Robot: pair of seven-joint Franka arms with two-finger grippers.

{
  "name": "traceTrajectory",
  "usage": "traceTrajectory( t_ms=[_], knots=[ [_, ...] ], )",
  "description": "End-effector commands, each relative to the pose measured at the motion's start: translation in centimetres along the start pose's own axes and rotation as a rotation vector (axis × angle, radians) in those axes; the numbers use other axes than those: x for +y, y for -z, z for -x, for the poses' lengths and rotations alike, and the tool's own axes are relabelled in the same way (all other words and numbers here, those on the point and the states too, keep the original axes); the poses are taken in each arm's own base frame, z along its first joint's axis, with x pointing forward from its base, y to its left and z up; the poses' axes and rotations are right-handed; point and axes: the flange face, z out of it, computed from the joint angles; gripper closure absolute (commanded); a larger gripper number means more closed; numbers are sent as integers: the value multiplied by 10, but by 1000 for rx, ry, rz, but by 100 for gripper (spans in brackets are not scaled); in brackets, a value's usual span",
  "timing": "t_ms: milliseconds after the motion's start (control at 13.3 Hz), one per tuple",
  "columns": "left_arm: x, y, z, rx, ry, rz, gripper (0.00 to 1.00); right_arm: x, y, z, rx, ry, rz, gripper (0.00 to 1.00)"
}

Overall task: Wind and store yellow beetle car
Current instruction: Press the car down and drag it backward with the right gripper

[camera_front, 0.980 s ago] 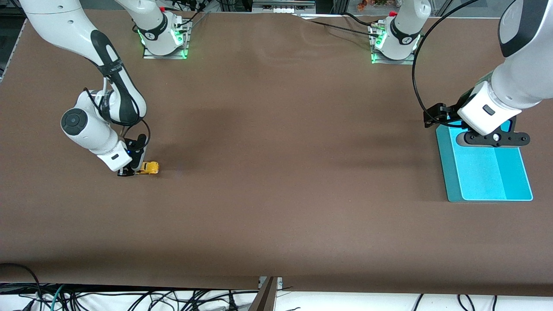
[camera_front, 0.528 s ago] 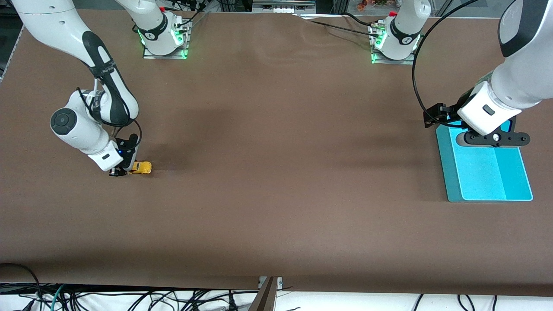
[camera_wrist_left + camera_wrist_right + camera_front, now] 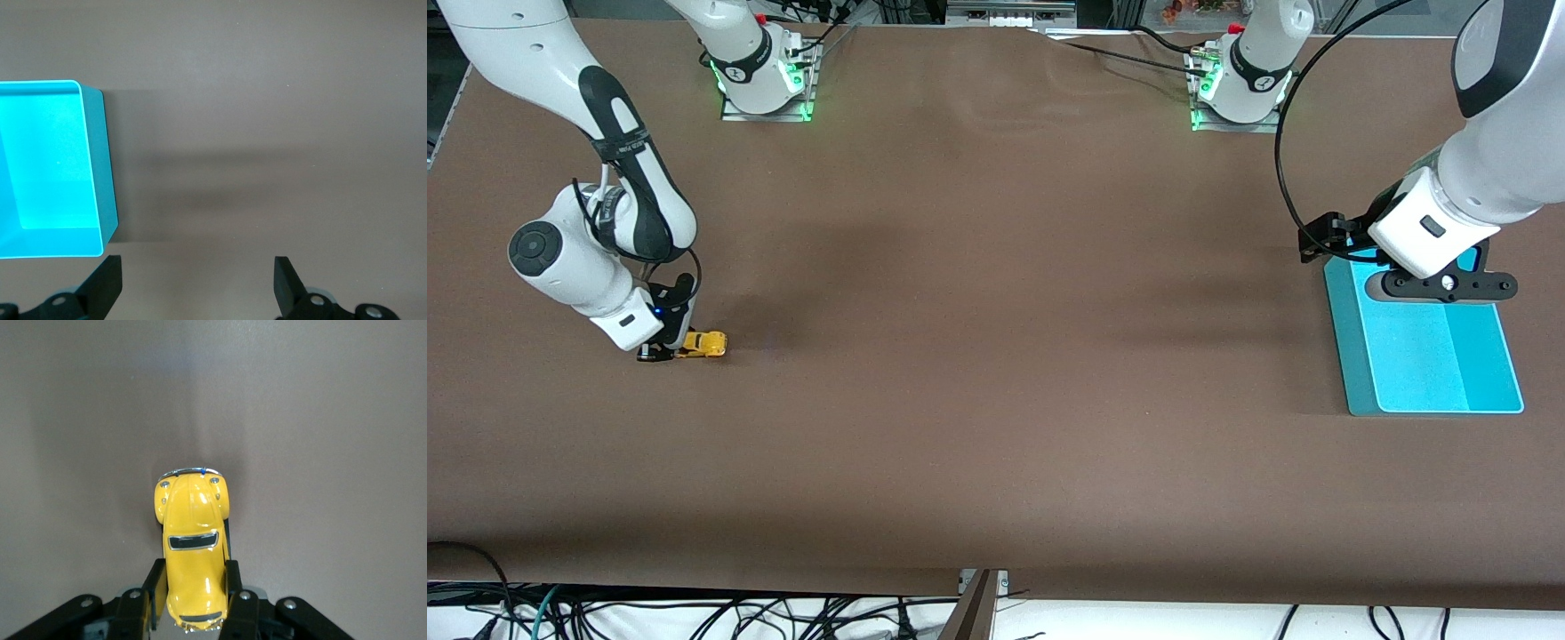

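Note:
The yellow beetle car point(image 3: 703, 344) rests on the brown table at the right arm's end. My right gripper point(image 3: 669, 348) is shut on the car's rear half, low at the table surface. In the right wrist view the car point(image 3: 192, 547) sits between the two black fingers point(image 3: 155, 592), its nose pointing away from the wrist. My left gripper point(image 3: 1446, 284) is open and empty, held over the farther end of the turquoise tray point(image 3: 1352, 356). In the left wrist view my left gripper point(image 3: 197, 287) shows wide-apart fingers over bare table, with the tray point(image 3: 97, 167) beside it.
The two arm bases point(image 3: 765, 76) point(image 3: 1240, 84) stand along the table's edge farthest from the front camera. Cables hang below the table's near edge point(image 3: 694, 613). The brown mat stretches between the car and the tray.
My right gripper has dragged the yellow car along the table toward the right arm's end. The left arm has not moved.

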Motion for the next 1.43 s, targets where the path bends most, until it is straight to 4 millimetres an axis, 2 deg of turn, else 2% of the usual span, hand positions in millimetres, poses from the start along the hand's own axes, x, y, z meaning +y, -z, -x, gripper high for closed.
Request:
traceTrajectory(
  t_ms=[0,377,1357],
  knots=[
    [3,5,-2,5,8,16,0,-14,-30,20,17,16,-46,76],
    [5,4,-3,1,5,30,0,-12,-29,25,16,31,-41,76],
    [-1,4,-3,-6,12,47,0,-7,-28,64,13,59,-29,76]
  ],
)
